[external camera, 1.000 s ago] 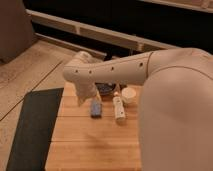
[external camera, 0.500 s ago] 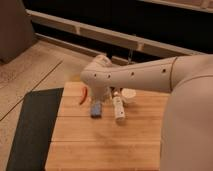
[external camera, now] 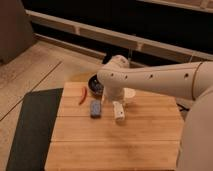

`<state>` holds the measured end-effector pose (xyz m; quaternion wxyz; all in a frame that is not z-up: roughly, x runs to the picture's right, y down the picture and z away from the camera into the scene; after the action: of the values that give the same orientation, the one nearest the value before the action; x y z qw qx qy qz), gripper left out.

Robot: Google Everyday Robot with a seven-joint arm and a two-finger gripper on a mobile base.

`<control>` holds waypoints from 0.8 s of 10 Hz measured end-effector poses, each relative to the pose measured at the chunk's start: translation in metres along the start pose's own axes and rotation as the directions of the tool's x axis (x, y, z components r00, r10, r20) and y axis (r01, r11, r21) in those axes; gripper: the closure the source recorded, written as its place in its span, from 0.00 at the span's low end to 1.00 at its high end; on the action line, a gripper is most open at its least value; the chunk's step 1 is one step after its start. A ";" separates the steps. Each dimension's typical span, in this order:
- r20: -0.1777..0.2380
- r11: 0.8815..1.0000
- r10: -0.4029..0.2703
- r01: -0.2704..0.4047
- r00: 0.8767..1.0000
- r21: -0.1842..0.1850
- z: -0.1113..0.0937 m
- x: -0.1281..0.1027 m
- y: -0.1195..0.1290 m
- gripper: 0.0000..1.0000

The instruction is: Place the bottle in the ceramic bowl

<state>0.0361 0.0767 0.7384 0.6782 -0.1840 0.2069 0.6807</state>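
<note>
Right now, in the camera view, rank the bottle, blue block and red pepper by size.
1. Bottle, longest.
2. Blue block, nearly alike, slightly shorter.
3. Red pepper, thinnest.
Gripper hangs between bowl and bottle.

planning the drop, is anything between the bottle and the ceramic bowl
Nothing visible lies between the bottle and ceramic bowl; only the gripper hangs over that gap. The blue-grey block sits beside the bottle, off that line.
</note>
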 end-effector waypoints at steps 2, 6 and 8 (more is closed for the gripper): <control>-0.001 1.000 0.005 -0.005 1.000 0.007 0.000 0.000 -0.005 0.35; 0.030 0.997 0.073 -0.073 0.997 0.023 0.016 -0.038 -0.045 0.35; 0.038 0.993 0.115 -0.114 0.993 -0.023 0.033 -0.057 -0.060 0.35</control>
<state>0.0977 0.0450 0.7945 0.6401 -0.1652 0.1966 0.7241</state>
